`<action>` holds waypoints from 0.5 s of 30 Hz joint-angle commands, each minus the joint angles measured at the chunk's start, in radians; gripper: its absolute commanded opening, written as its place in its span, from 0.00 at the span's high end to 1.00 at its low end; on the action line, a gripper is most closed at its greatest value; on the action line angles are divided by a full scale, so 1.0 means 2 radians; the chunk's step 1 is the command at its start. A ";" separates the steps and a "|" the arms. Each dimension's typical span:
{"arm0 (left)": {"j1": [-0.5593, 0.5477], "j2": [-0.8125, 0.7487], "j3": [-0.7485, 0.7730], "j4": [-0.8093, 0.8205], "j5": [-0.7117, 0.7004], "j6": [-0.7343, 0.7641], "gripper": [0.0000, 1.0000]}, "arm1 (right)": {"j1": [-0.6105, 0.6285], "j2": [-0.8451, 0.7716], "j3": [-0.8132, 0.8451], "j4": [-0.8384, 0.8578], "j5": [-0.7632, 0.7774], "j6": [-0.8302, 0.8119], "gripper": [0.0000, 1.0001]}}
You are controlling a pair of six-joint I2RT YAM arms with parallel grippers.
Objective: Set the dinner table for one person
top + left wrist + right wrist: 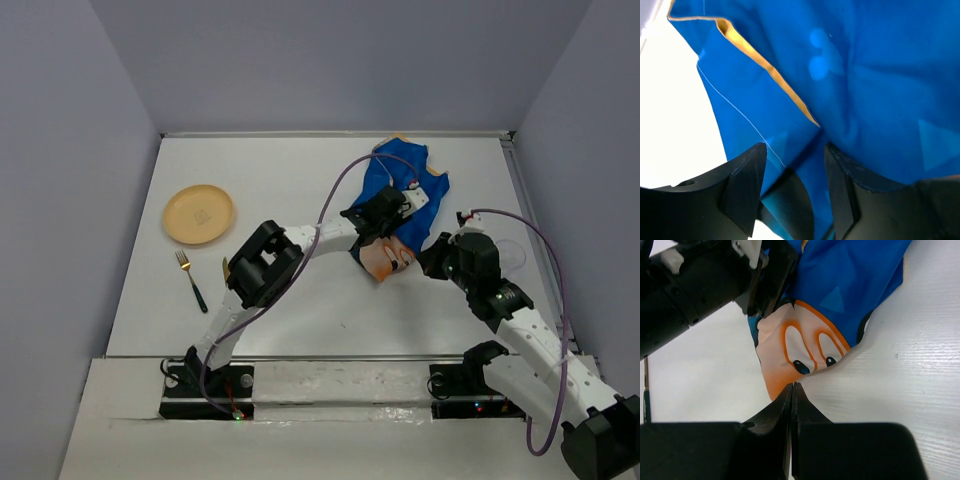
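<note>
Left fingers [745, 195] parted astride a fold of the blue placemat [400, 182], my right fingers [779, 411] clenched shut on nothing in the air just off its right side — to tug it flat, I'd say, since it lies crumpled far right on the white tabletop [300, 180].

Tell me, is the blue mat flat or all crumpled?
Crumpled. The mat lies bunched on the table, with creases and its yellow edge folded over in the left wrist view.

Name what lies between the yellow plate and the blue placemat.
Top view: bare dinner table, crossed overhead only by the left arm and its purple cable, between plate and placemat.
</note>
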 commanded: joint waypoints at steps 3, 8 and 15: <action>0.002 0.030 0.061 -0.005 -0.025 0.023 0.41 | -0.002 -0.014 -0.006 0.024 -0.018 -0.002 0.96; 0.006 0.047 0.081 -0.005 -0.045 0.036 0.71 | -0.002 -0.015 -0.007 0.023 -0.017 -0.002 0.96; 0.026 0.001 0.056 0.028 -0.081 0.010 1.00 | -0.002 -0.007 -0.007 0.026 -0.012 -0.001 0.91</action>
